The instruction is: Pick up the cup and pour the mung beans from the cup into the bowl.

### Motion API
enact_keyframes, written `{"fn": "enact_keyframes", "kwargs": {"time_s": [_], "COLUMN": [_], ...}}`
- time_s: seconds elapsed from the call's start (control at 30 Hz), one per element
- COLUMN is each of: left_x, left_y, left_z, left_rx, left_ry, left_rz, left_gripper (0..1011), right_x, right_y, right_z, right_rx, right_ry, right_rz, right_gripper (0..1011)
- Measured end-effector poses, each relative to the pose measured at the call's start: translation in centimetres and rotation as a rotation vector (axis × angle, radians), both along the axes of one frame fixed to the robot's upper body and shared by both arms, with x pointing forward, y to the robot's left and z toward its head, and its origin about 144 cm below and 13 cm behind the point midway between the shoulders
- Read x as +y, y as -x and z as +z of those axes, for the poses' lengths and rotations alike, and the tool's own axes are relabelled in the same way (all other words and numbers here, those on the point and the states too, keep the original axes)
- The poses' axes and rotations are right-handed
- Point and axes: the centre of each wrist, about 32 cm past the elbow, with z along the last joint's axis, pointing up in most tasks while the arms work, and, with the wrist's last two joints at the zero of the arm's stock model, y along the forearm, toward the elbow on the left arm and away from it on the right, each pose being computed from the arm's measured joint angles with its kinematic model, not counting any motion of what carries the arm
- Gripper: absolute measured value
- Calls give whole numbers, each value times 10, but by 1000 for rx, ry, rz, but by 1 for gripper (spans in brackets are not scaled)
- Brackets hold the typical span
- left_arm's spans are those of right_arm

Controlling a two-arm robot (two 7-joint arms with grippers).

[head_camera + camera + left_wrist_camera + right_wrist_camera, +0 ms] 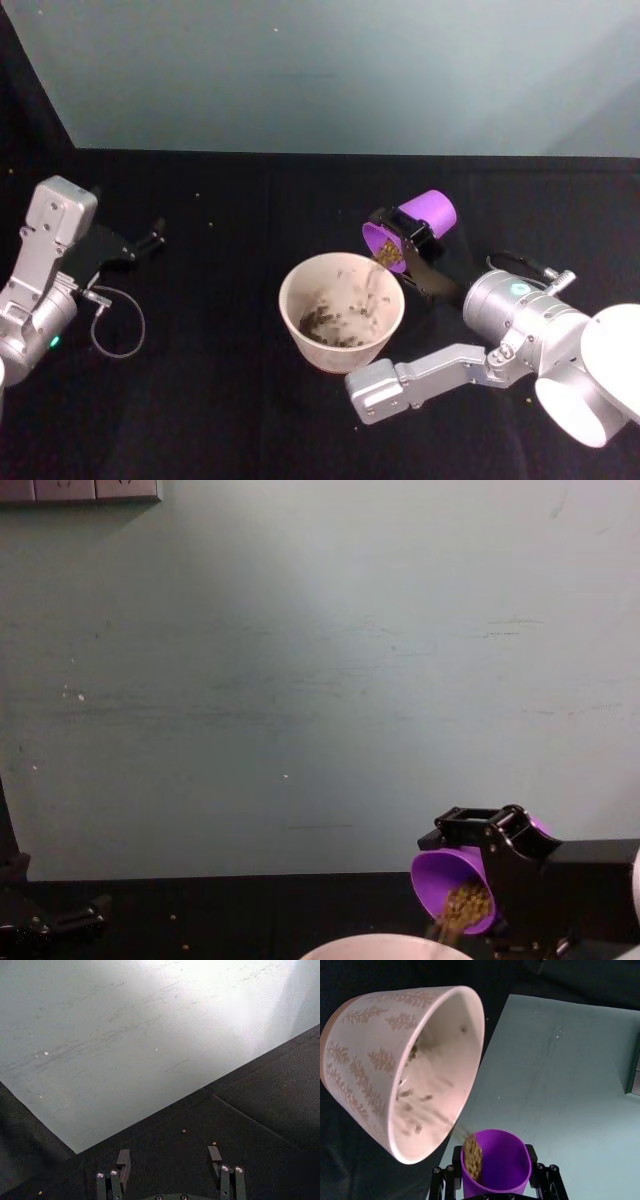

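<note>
Two claws here, only one doing anything. Over on the left, the left claw (169, 1162) is held level some way above the black worktop (200, 400), fingers apart with nothing between them and well away from the action, so I'd call it parked. In the middle of the worktop sits the bowl (296, 325), upright, with a decent layer of beans (335, 322) scattered over its bottom. Just right of it, the cup (428, 213) is up in the air, tipped hard toward the bowl with its mouth over the bowl's right rim. A clump of beans sits at the lower lip and a thin stream drops into the bowl. The right claw (405, 232) is clamped on the cup, one finger on each side. Progress-wise, the pickup is done, the pour is well under way, and a good share has landed. What's left, by my guess, is that clump at the lip, maybe needing a bit more tilt. Can't tell how much sits deeper in the cup.
</note>
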Motion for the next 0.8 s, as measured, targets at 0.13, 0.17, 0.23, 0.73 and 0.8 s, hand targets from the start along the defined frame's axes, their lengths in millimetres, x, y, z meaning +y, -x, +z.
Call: {"fn": "enact_keyframes", "kwargs": {"time_s": [0.13,0.17,0.23,0.73,0.8], "left_x": [0,0,0,0,0], "left_y": [0,0,0,0,0], "left_z": [0,0,0,0,0], "left_rx": [0,0,0,0,0], "left_ry": [0,0,0,0,0], "left_rz": [0,0,0,0,0], "left_gripper": [1011,1011,1011,1011,1011], "right_x": [0,0,-1,-2,-2], "right_y": [0,0,0,0,0], "right_z": [-1,-2,-2,-3,-3], "right_rx": [-7,-9,-17,-54,-58], "right_ry": [14,17,24,62,67], "right_rz": [6,6,7,27,29], "right_gripper": [737,737,737,737,737]}}
